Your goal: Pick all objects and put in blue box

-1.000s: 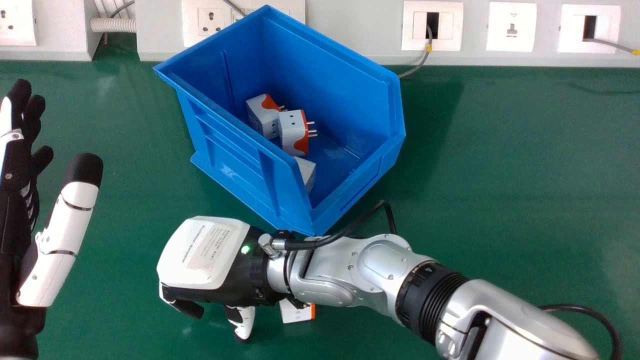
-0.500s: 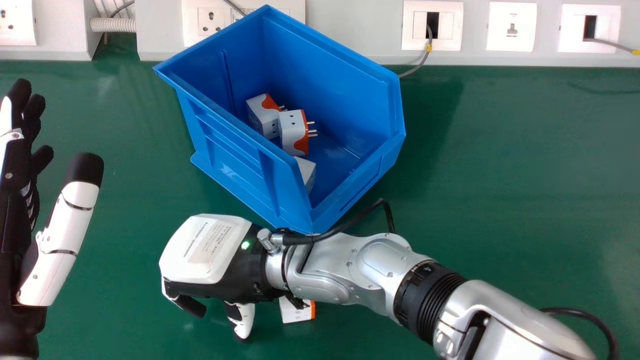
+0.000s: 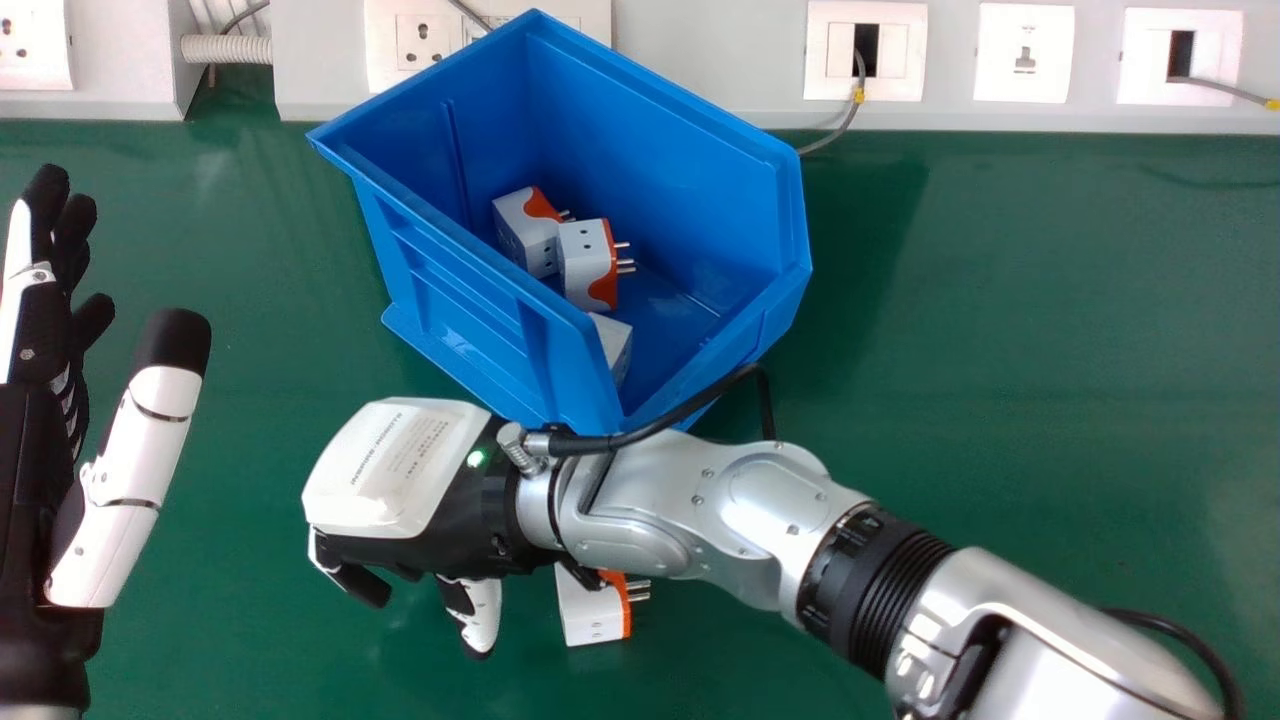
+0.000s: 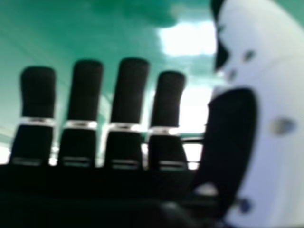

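Blue box: it stands on the green desk (image 3: 1000, 350), and I'll place everything by this blue box (image 3: 465, 320).
Right hand: my right hand (image 3: 395, 470) is on the near side of the blue box, palm turned away from the head camera. Its fingers are curled down, thumb held apart from them, and I have hold of nothing.
Loose adaptor: one white and orange adaptor (image 3: 592, 617) lies on the desk, just nearer me than the blue box. My wrist hides part of it, and its pins point to my right.
Boxed adaptors: three sit inside the blue box. The far adaptor (image 3: 527, 232) and the middle adaptor (image 3: 583, 262) lie close together; the near adaptor (image 3: 614, 345) is partly hidden by the box's wall.
Left hand: my left hand (image 3: 30, 480) is open and empty, left of the blue box and well apart.
Socket strip: the socket strip (image 3: 700, 60) runs behind the blue box.
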Available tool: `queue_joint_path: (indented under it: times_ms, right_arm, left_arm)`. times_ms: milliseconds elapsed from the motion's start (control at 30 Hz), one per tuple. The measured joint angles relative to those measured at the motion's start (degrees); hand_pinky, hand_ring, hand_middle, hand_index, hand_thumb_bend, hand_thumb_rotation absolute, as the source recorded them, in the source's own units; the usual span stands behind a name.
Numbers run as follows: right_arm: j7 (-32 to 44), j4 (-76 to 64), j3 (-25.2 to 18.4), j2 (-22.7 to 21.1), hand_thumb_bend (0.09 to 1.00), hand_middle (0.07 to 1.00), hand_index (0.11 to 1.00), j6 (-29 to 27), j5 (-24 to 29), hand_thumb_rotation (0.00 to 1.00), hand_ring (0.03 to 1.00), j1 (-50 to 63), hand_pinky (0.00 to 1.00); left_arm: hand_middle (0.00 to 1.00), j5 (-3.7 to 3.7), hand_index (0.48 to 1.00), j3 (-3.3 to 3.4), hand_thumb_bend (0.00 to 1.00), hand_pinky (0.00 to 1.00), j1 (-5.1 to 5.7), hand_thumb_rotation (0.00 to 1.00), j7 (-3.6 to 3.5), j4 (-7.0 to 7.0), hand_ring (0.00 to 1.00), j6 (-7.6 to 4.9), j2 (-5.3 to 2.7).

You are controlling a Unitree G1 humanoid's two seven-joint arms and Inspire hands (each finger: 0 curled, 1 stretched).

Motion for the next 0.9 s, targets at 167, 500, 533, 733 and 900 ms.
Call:
queue_joint_path:
  times_ms: [167,500,533,733,900]
  right_arm:
    - [5.0,-6.4,-0.2,-3.0,0.949,0.881,0.821,-1.9,-0.2,0.19,0.837,-0.2,0.71]
    - [14.8,-21.7,-4.5,-9.1,0.995,0.984,0.922,-1.7,2.4,0.25,0.959,1.8,0.84]
    - [15.6,-23.0,-5.0,-9.8,0.997,0.990,0.928,-1.5,2.5,0.25,0.968,2.4,0.86]
    - [18.8,-31.9,-7.4,-16.5,0.984,0.992,0.926,-3.9,4.1,0.22,0.973,5.4,0.87]
    - [23.9,-37.3,-9.8,-21.0,0.861,0.987,0.921,-6.7,5.9,0.12,0.979,5.3,0.86]
  left_arm:
    - [1.00,-0.29,1.000,-0.35,0.56,0.95,-0.37,0.88,-0.02,0.44,1.00,0.02,0.00]
    - [1.00,-0.06,1.000,-0.61,0.56,0.93,-1.03,0.88,0.05,0.47,0.99,0.18,0.03]
    - [1.00,0.02,1.000,-0.67,0.56,0.92,-1.09,0.88,0.05,0.47,0.99,0.19,0.03]
    - [1.00,0.22,1.000,-0.89,0.56,0.91,-1.16,0.88,0.11,0.46,0.99,0.39,0.03]
    - [1.00,0.31,1.000,-1.23,0.57,0.91,-1.37,0.87,0.18,0.46,0.99,1.10,0.02]
